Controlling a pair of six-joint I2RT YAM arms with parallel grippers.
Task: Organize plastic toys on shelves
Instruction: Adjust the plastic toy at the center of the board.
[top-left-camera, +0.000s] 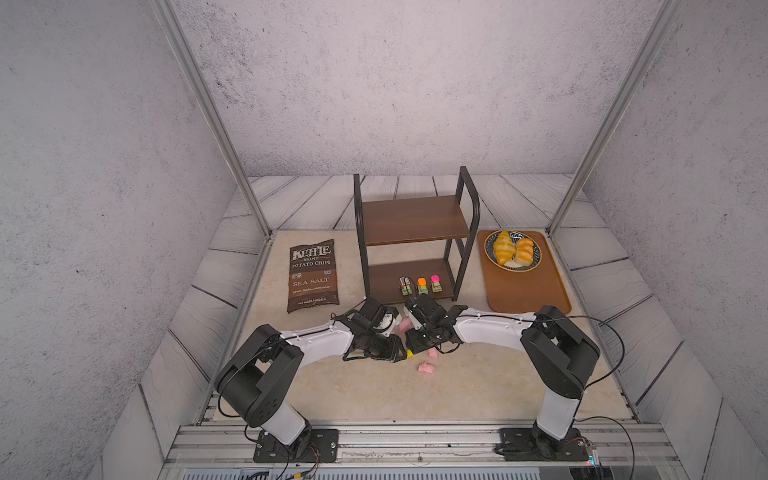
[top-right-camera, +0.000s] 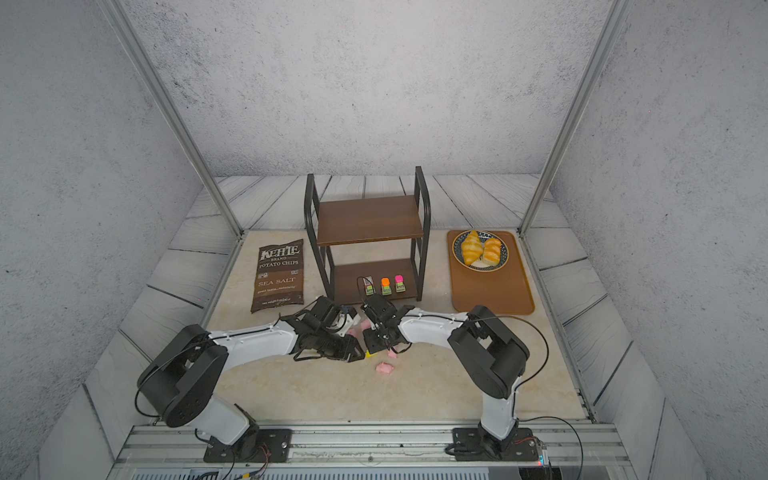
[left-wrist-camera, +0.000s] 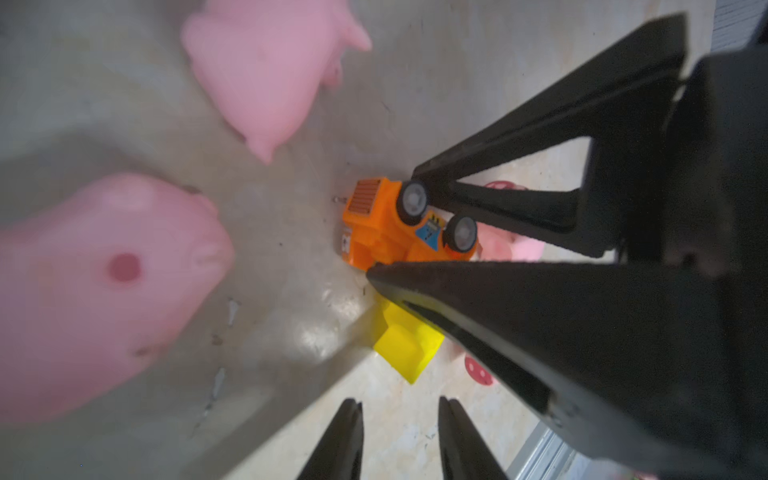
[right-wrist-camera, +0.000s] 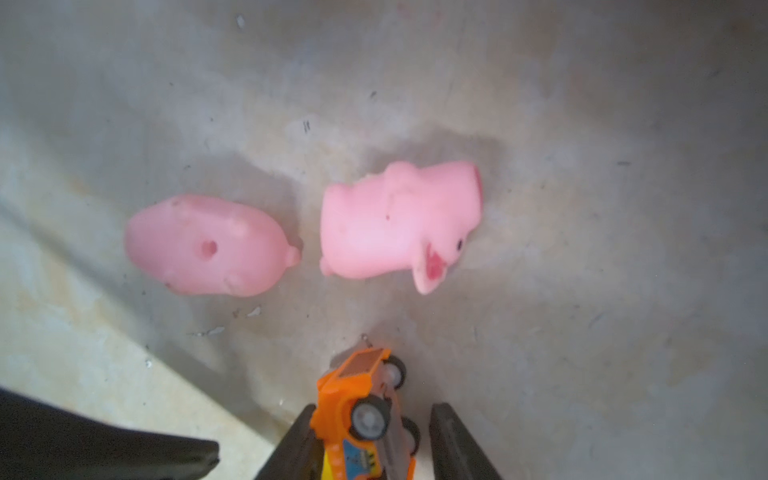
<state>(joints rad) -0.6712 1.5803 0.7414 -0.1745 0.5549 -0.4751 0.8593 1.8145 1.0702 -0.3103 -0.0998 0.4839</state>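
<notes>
Beige tabletop (top-left-camera: 457, 386): rack (top-left-camera: 411, 220), chip bag (top-left-camera: 312, 274), tray (top-left-camera: 528, 291), pigs (top-left-camera: 427, 368)

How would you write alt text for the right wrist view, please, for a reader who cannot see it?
An orange plastic toy truck, tipped on its side, grey wheels showing, sits between the parted fingers of the right gripper. Beyond it, a pink plastic pig showing its belly hole and a second pink pig on its side rest on the beige tabletop.

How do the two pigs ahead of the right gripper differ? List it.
The belly-up pig shows a round hole and feet; the side-lying pig shows no hole. The side-lying pig shows eye, ear and snout; the belly-up pig's face is hidden. Both are pink, lying on the table.
</notes>
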